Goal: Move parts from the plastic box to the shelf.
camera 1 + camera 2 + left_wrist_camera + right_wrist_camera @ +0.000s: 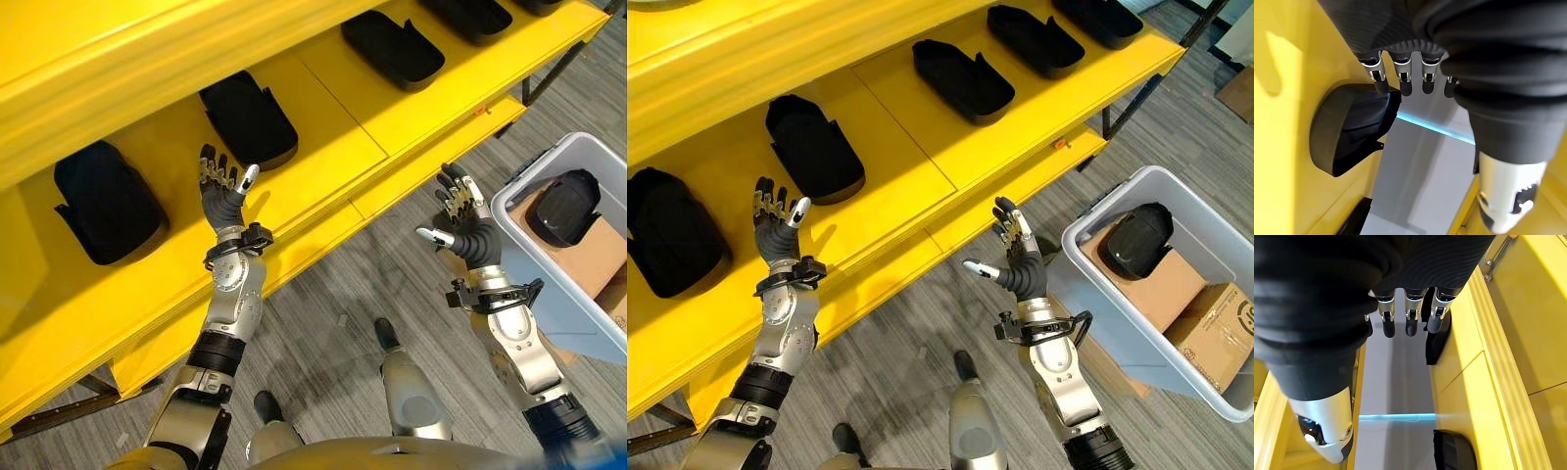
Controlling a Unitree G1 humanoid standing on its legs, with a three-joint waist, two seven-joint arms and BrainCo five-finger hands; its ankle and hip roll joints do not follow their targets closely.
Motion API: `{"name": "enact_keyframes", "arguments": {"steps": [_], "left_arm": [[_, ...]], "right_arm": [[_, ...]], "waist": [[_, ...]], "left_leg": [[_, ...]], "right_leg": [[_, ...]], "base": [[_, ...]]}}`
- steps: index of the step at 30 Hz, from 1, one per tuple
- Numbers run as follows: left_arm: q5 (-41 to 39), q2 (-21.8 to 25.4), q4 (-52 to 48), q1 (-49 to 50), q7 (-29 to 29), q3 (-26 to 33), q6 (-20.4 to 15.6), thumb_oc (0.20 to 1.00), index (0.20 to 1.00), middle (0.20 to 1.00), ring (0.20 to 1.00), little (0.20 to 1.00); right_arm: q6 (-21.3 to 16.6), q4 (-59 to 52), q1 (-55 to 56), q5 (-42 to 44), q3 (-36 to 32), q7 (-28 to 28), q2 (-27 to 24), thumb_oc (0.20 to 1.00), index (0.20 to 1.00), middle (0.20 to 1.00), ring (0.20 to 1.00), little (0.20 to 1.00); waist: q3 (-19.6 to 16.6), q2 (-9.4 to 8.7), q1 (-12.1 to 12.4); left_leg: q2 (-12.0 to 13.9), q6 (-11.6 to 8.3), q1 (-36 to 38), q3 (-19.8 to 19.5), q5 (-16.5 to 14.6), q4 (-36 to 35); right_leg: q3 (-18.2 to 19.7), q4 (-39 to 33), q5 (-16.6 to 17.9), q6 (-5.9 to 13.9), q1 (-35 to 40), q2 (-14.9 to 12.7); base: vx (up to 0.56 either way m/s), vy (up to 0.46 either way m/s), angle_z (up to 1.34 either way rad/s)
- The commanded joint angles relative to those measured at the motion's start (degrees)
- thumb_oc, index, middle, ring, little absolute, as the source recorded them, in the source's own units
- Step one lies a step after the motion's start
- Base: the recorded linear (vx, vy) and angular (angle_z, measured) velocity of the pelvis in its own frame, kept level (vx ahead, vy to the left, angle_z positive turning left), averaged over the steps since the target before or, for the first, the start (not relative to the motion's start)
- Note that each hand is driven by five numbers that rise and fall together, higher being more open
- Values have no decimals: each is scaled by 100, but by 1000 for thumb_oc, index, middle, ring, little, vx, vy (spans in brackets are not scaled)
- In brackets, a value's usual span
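Both robot hands are raised, released and empty: left robot hand [221, 188] before the yellow shelf [323, 117], right robot hand [1015, 257] beside the plastic box [1087, 294] at three o'clock, which holds one black part [1134, 241], seemingly on cardboard.

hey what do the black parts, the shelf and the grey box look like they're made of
Black parts: likely moulded plastic or rubber, matte, with rounded edges and hardly any glare.
Shelf: probably painted metal or board, smooth yellow with a soft sheen and a panel seam.
Box: plastic, pale grey, thin rounded rim, slightly glossy. It holds one more black part on cardboard.
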Motion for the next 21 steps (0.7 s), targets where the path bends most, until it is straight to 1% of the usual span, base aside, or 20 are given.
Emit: {"name": "enact_keyframes", "arguments": {"steps": [1,12,21], "left_arm": [[295,52,303,-506,214,294,-399,1000,1000,1000,1000,1000],[376,113,633,-643,601,636,-488,1000,1000,1000,1000,1000],[306,167,946,-776,768,822,-532,1000,1000,1000,1000,1000]], "right_arm": [[-453,-537,-84,145,-51,-65,-114,1000,1000,1000,1000,1000],[-509,-669,1,180,-26,-55,-195,1000,1000,1000,1000,1000],[-555,-690,-22,242,-13,-46,-250,1000,1000,1000,1000,1000]], "waist": [[-163,-120,35],[25,-270,4],[166,-377,4]], "left_leg": [[358,-126,53,-152,558,226],[381,-160,-57,-104,533,346],[400,-182,-161,-141,527,418]], "right_leg": [[-97,543,240,-51,-289,147],[-14,611,278,-58,-484,206],[-43,659,289,-63,-565,217]], "base": [[-41,-5,-4],[-11,-5,-5],[-3,-3,-1]]}}
